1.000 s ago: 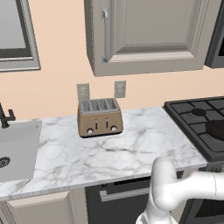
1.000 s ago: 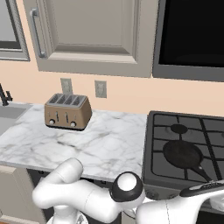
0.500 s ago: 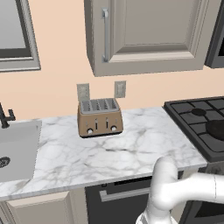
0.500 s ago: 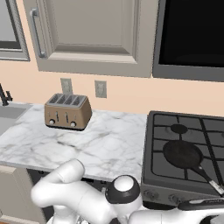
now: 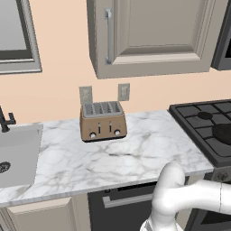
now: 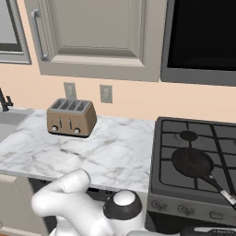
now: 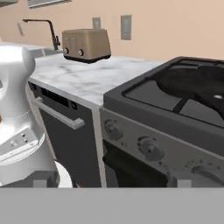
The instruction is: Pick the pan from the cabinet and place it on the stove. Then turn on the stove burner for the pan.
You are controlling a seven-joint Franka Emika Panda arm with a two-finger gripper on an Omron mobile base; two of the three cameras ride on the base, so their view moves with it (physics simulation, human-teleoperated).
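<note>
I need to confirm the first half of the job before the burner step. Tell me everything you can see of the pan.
The pan is a round, shallow, matte black frying pan with a long straight black handle. It sits flat and upright on the grates of the stove, over the front left burner in the right base view, with the handle pointing toward the stove's front right corner. It looks empty. Only the grates touch it. The cabinet door is shut.

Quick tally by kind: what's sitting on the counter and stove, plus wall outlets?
Toaster: 1
Pan: 1, lying on the stove
Wall outlets: 2
Total: 4
</note>
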